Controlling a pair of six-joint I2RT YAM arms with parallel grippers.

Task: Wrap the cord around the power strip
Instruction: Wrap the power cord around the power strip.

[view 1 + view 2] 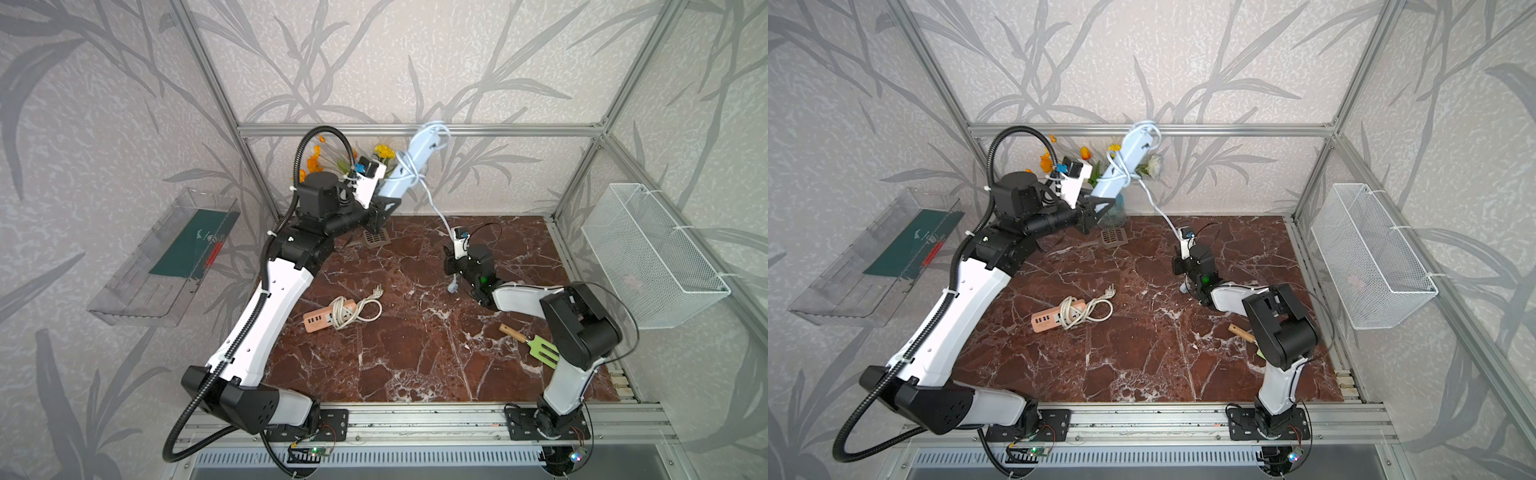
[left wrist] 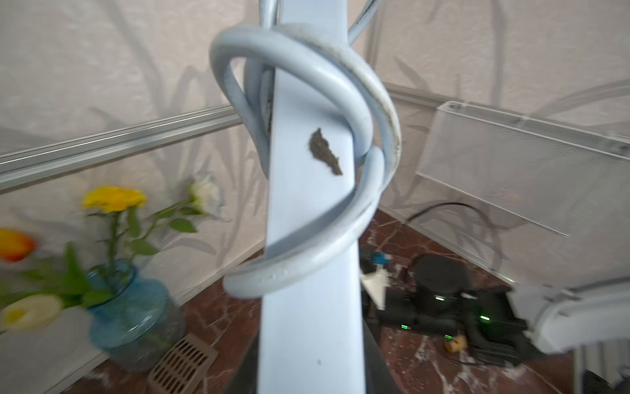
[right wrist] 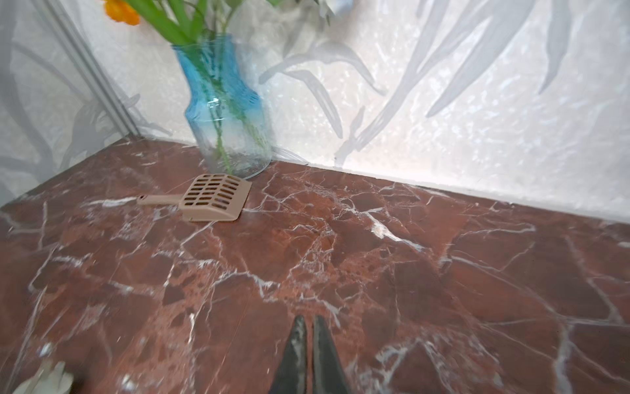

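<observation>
A pale blue power strip (image 1: 415, 160) is held up in the air near the back wall, tilted. My left gripper (image 1: 382, 197) is shut on its lower end; in the left wrist view the strip (image 2: 310, 307) fills the space between the jaws. Its pale cord (image 2: 306, 64) circles the strip in loose loops, then hangs down (image 1: 434, 203) to the table, passing my right gripper (image 1: 448, 259). The plug (image 1: 452, 286) lies on the marble beside that gripper. In the right wrist view the right gripper (image 3: 306, 324) is shut with nothing between its fingers.
A second, orange power strip (image 1: 328, 320) with a beige cord looped on it lies mid-table. A blue vase of flowers (image 3: 226, 109) and a beige slotted scoop (image 3: 211, 196) stand at the back left. A green spatula (image 1: 536, 345) lies by the right arm. A wire basket (image 1: 652, 253) hangs on the right.
</observation>
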